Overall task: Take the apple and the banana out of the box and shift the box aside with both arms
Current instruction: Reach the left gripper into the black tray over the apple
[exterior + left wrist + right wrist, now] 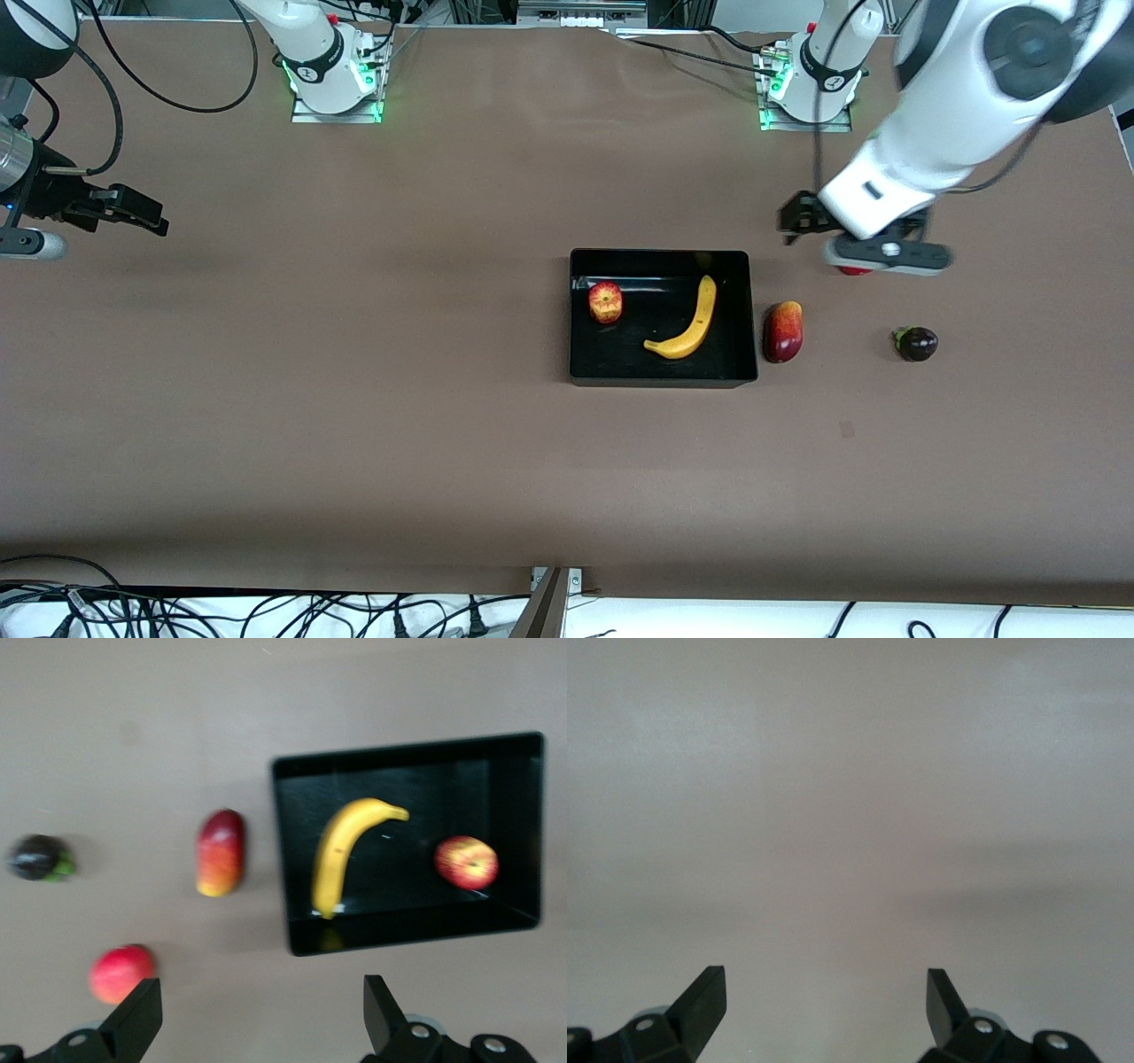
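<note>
Fingers (137, 1014) of the left gripper (261, 1010) are spread wide and hold nothing, up over the tabletop (354, 399) just beside the pomegranate (120, 973). Out from them lie the mango (220, 852) and a dark fruit (37, 858), and near the mango, not quite touching it, the box (663, 378). In the box the banana (689, 321) and the apple (605, 302) lie apart. The right gripper (826, 999) waits with its fingers (702, 1003) spread and nothing between them, over bare tabletop at the right arm's end, well apart from the box.
</note>
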Controlling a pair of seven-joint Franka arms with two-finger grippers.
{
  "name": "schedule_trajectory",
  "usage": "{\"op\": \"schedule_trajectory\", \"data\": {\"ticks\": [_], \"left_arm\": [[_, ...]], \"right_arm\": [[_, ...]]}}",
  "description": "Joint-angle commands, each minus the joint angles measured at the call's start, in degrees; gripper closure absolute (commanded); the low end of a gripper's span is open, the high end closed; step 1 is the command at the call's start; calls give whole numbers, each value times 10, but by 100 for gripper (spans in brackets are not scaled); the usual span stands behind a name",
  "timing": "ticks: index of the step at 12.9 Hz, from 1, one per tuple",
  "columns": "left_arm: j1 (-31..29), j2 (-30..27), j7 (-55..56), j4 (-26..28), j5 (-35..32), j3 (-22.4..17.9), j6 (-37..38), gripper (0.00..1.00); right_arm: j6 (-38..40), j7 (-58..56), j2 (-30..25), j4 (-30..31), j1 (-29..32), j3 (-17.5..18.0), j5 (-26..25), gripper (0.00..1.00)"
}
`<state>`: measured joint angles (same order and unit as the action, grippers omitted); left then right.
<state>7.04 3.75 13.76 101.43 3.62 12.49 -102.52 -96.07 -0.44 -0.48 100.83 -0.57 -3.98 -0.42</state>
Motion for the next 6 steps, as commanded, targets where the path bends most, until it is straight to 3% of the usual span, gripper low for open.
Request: {"op": "schedule_trajectory", "data": {"ticks": [1,6], "left_arm": [[11,29,22,6,28,16,-27,0],[73,98,39,11,30,17,-145,0]], "right_arm": [[7,3,-6,-2,9,7,7,0],[7,3,-6,-2,9,8,7,0]]}}
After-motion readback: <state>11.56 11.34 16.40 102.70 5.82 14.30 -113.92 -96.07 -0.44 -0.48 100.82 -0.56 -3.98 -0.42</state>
